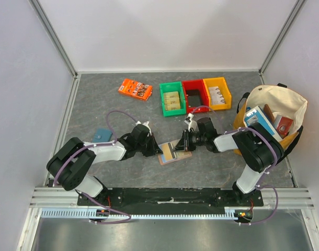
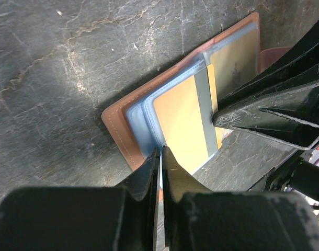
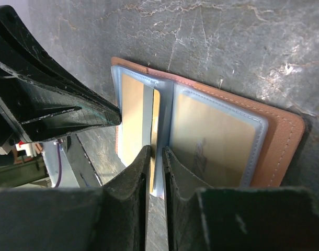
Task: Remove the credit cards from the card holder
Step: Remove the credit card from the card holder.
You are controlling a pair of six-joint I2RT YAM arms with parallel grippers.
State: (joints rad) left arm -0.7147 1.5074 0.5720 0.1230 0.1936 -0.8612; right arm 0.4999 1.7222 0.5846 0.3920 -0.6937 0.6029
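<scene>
Three white walls [image 1: 164, 31], dark slate tabletop [image 1: 97, 107]

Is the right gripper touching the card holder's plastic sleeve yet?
Touching. The right wrist view shows the right gripper clamped on the raised plastic sleeve of the open card holder, with no gap on either side.

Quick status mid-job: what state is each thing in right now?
Tan leather folding card holder: open, lying flat, cards in sleeves.
Left gripper: shut on a clear sleeve edge.
Right gripper: shut on a raised sleeve leaf.
Cream canvas tote bag: upright, mouth open.
</scene>
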